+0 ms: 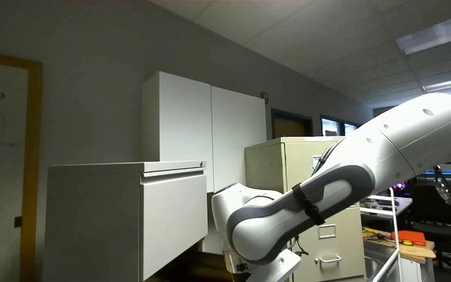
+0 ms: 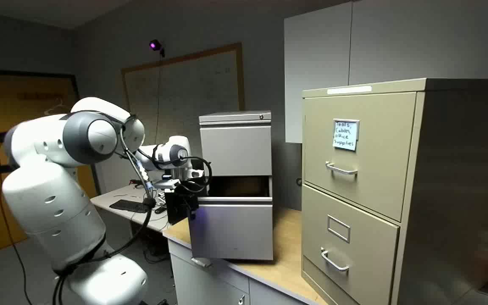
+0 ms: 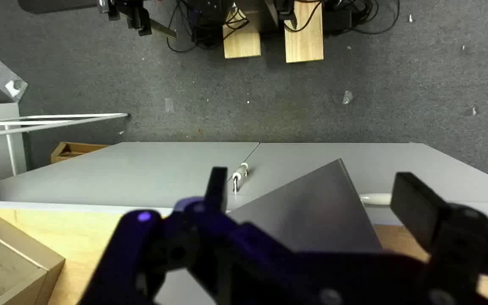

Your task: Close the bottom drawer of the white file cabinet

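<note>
Wooden surface [image 2: 287, 243] bearing white cabinet [image 2: 235, 150]; bottom drawer [image 2: 234, 232] open, probably stiff and heavy, best pushed mid-front rather than grasped; gripper [image 3: 311, 182] spread wide.

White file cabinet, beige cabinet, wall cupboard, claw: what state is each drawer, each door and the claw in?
White file cabinet, bottom drawer: pulled out
White file cabinet, top drawer: shut
Beige cabinet, upper drawer: shut
Beige cabinet, lower drawer: shut or nearly so
Wall cupboard doors: shut
Claw: open; contact with the bottom drawer unclear
</note>
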Robot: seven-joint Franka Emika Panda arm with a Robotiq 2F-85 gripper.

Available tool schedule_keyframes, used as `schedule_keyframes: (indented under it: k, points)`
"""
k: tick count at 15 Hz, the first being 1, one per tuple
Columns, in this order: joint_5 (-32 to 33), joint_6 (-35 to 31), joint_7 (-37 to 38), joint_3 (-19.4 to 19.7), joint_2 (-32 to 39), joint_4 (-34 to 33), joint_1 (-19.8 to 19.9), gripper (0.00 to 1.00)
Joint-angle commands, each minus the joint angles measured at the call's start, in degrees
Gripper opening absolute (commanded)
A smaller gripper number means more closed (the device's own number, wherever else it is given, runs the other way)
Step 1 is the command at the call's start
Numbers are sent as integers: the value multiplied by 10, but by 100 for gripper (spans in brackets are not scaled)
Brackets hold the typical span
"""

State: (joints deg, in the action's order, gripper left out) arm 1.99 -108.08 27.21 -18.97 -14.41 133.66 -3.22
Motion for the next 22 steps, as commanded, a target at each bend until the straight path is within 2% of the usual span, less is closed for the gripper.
schedule_keyframes:
  k: [1, 12, 13, 14, 16, 22]
  points:
    - [4, 1, 4, 18, 2, -1, -19, 100]
    - [16, -8, 3, 28, -2, 5, -18, 100]
    - [21, -11, 3, 32, -3, 7, -16, 96]
    - [21, -21, 2, 39, -8, 11, -13, 73]
    - [18, -49, -2, 54, -14, 19, -9, 71]
    - [-33, -173, -23, 86, -47, 62, -7, 26]
